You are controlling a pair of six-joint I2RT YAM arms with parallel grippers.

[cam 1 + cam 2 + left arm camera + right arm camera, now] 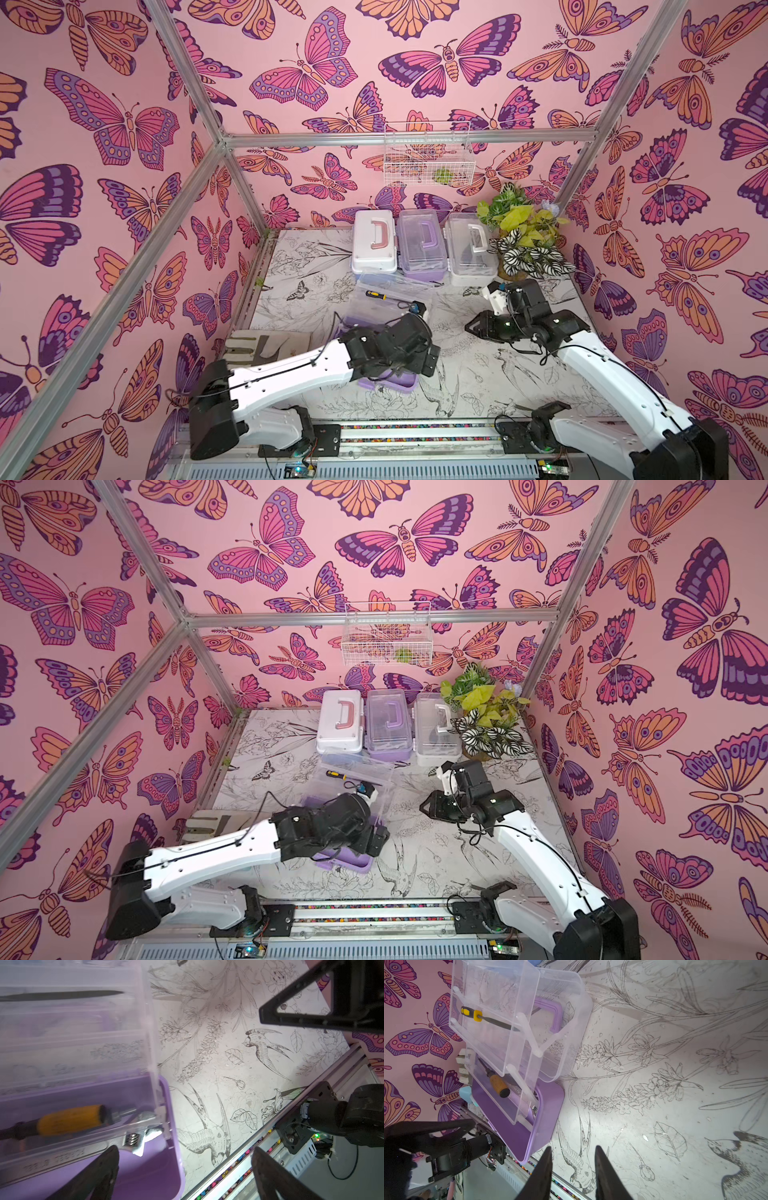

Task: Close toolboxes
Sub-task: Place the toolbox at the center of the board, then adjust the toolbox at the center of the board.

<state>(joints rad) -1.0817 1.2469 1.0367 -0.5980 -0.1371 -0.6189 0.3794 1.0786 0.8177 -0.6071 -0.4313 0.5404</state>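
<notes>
left gripper (185, 1148) is hanging with jaws spread wide, gripping nothing. It's sitting right over a corner of the open lilac toolbox (145, 1167): one finger (99, 1174) is hovering above the lilac tub, the other is out past the tub wall over the table (228, 1059). Whether it's touching the box, can't tell. The lid (581, 1022) is lying flipped back on the side away from this gripper, with both clear trays fanned out. The upper tray (496, 1047) is carrying a yellow-black screwdriver (471, 1014) and the lower tray (521, 1109) an orange-handled tool (498, 1084). An adjustable wrench (133, 1142) is lying just ahead of the fingertip.

right gripper (573, 1148) is keeping its jaws partly apart, empty, floating above bare table. The open box is sitting to its left, apart from it.

The other three are standing in a touching row beyond both grippers, at the back wall, lids down: white-lidded toolbox (373, 245), closed lilac toolbox (422, 249), white clear-lidded toolbox (469, 253). That last one is standing nearest the right gripper, with a plant (523, 237) next to it.
</notes>
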